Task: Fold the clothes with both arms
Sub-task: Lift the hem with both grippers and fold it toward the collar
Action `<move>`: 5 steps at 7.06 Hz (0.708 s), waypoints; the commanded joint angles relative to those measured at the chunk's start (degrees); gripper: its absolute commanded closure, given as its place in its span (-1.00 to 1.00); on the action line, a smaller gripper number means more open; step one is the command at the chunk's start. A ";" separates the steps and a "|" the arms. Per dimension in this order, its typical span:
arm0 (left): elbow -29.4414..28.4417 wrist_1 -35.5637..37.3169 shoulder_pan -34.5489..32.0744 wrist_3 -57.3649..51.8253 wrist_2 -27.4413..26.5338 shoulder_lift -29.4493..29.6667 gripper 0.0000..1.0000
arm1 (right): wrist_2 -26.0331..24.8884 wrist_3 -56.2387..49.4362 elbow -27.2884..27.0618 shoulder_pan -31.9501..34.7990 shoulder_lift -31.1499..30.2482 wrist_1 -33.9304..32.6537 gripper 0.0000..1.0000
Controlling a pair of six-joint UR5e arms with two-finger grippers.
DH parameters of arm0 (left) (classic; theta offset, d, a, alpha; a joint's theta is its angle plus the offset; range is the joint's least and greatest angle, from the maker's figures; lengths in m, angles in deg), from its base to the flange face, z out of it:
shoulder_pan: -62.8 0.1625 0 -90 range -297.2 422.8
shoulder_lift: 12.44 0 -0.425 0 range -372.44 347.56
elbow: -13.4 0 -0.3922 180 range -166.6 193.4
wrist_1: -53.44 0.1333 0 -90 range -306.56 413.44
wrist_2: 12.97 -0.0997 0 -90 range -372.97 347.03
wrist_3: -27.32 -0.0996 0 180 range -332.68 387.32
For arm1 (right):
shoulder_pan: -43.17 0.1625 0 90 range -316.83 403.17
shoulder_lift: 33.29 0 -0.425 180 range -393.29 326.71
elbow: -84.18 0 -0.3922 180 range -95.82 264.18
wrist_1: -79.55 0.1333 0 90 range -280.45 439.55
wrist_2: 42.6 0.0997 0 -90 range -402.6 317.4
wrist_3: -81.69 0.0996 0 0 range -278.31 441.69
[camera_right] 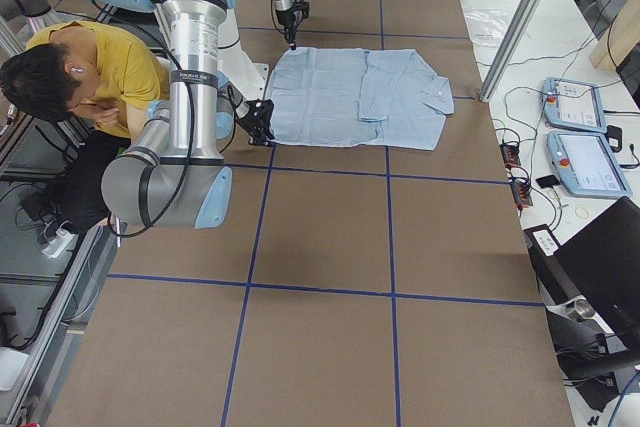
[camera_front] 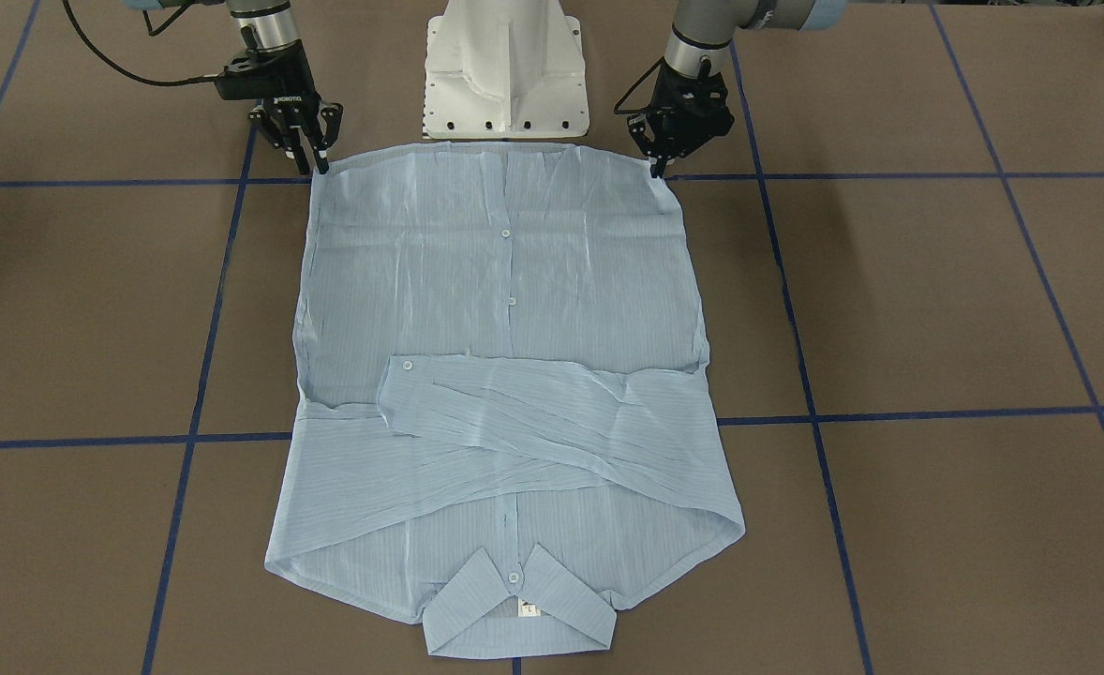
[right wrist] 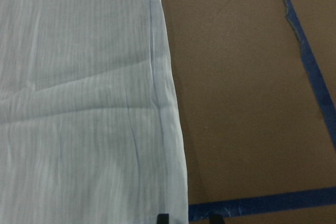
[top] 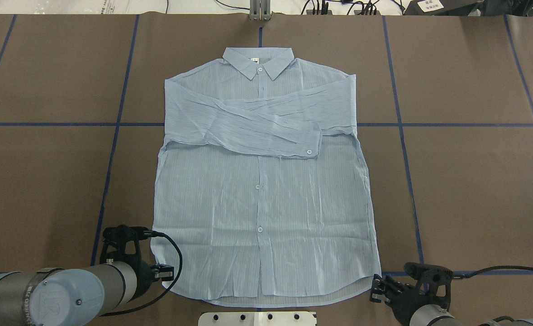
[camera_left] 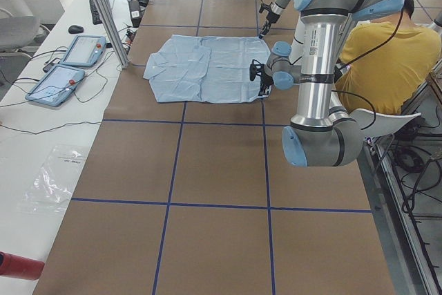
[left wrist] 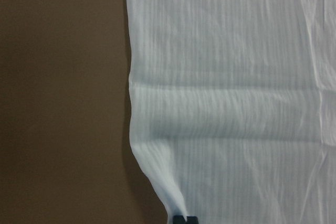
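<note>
The shirt (camera_front: 505, 272) lies flat on the bench (camera_front: 936, 309), hem beside the base (camera_front: 505, 75); the left pincer (camera_front: 657, 169) pinches one hem corner, the right pincer (camera_front: 316, 164) stands spread around the other, so an uneven lift could skew the fold.

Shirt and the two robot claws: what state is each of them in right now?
shirt: spread flat, front up, buttoned.
sleeves: folded across the chest, one over the other.
left gripper: shut on the shirt's hem corner, with fabric gathered into it.
right gripper: seemingly open, fingertips either side of the other hem corner.
</note>
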 commanded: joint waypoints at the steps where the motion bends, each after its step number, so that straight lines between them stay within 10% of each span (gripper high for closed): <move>1: 0.00 0.00 0.00 0.00 0.00 -0.03 1.00 | 0.00 -0.02 0.11 -0.08 0.13 0.00 0.48; 5: -0.09 0.00 0.00 -0.09 0.00 0.05 1.00 | 0.08 -0.11 0.89 -0.17 2.23 -0.18 0.83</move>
